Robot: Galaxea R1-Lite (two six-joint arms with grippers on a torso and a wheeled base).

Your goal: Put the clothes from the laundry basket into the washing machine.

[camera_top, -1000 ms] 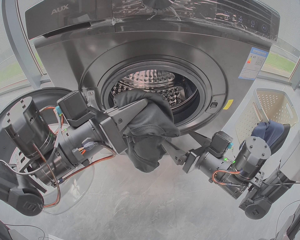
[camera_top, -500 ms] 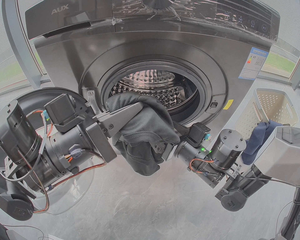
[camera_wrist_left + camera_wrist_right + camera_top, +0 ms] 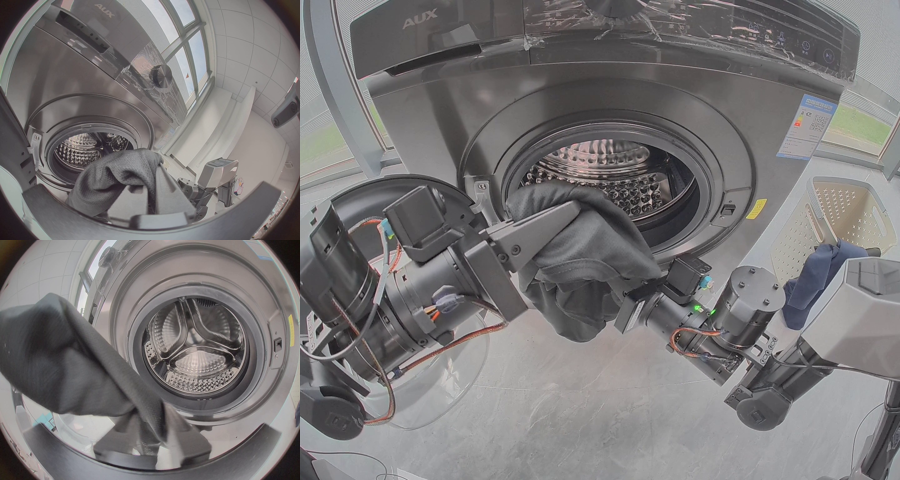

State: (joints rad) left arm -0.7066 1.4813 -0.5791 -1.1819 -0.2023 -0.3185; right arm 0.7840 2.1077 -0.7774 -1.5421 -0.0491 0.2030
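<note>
A dark grey garment hangs in front of the washing machine's open drum, overlapping the lower left of its rim. My left gripper is shut on its upper fold; the left wrist view has the cloth bunched between that gripper's fingers. My right gripper sits under the garment's lower right side, fingertips hidden by cloth. In the right wrist view the garment runs down between that gripper's fingers, with the bare drum beyond.
The round door stands open at the left, behind my left arm. A white laundry basket at the right holds a dark blue garment. Grey tiled floor lies below.
My right arm moved left toward the garment, and its fingers went from open in plain sight to under the cloth. The left gripper with the garment shifted slightly left.
</note>
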